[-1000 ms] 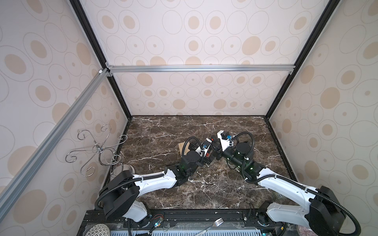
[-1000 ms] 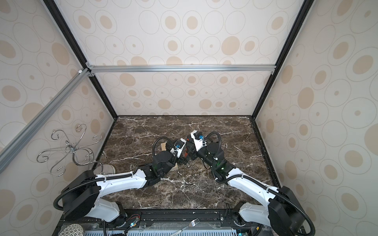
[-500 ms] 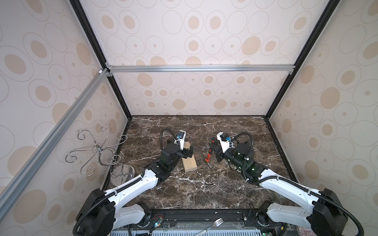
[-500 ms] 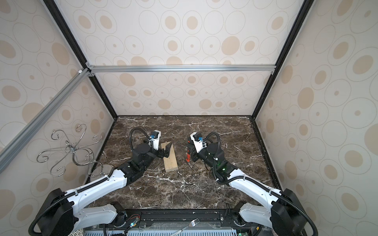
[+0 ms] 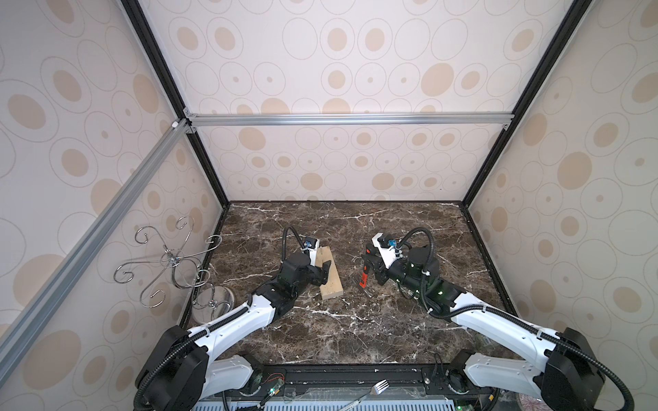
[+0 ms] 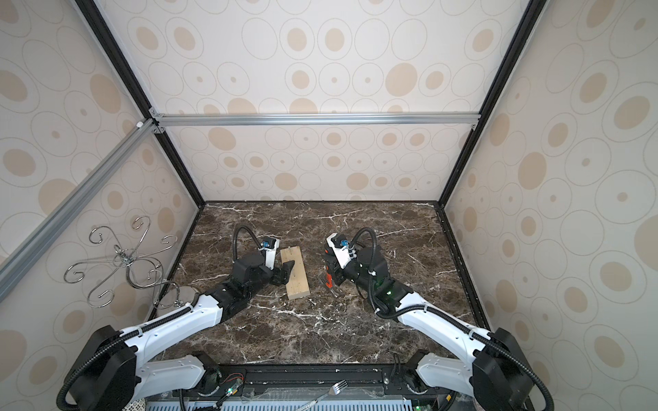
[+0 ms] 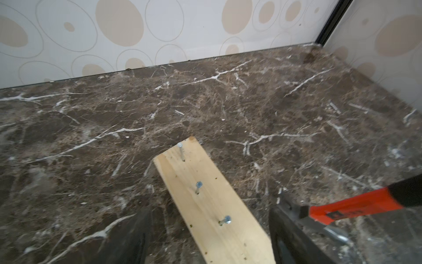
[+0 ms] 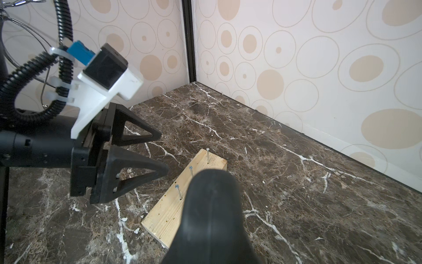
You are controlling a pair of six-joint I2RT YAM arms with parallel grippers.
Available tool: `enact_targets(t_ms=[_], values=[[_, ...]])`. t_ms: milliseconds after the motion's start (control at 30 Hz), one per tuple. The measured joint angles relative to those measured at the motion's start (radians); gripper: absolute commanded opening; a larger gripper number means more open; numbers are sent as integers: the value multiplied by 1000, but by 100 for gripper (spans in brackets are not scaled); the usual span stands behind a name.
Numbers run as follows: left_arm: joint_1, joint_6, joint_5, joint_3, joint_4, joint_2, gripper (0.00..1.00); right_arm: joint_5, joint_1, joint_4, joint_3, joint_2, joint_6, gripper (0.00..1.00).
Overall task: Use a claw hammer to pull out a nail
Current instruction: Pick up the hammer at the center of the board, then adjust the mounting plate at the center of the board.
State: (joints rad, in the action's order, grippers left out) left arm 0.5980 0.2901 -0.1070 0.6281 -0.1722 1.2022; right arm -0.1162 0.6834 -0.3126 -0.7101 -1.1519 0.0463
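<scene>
Right fingers (image 5: 370,275) clamp the claw hammer (image 5: 363,281) handle; left fingers (image 8: 157,146) spread, empty, above the plank (image 5: 329,272).

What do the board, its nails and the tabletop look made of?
Board: pale unfinished softwood, visible grain. Nails: shiny, bluish metal, likely zinc-plated steel. Tabletop: dark brown with white veins; marble or a marble-look laminate, cannot tell which.

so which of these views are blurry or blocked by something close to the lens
Left wrist view: the claw hammer is smeared by blur, and the left pincer fingers are dark and soft. Right wrist view: a black out-of-focus finger covers part of the wooden block. Both top views: sharp.
</scene>
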Motion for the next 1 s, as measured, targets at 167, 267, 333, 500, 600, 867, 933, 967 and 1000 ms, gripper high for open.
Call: enact_targets(t_ms=[167,267,333,500,600,867,933,967,1000], values=[[-32,79,5,-26,61,-2,38,-1,0,35,-20,0,32,0],[-38,116,5,-50,107,9,33,-5,0,45,-25,0,47,0],[-38,136,13,-57,122,28,31,-8,0,48,-25,0,55,0],[-38,172,55,-58,144,101,27,-18,0,67,-31,0,79,0],[-38,187,85,-58,149,140,26,-24,0,84,-42,1,95,0],[1,200,163,-56,142,253,25,-24,0,127,-66,23,132,0],[26,199,178,-42,129,288,26,-25,0,133,-73,26,140,0],[40,198,190,-26,124,306,26,-26,0,137,-77,27,146,0],[50,199,199,-14,113,323,27,-27,0,145,-81,28,151,0]])
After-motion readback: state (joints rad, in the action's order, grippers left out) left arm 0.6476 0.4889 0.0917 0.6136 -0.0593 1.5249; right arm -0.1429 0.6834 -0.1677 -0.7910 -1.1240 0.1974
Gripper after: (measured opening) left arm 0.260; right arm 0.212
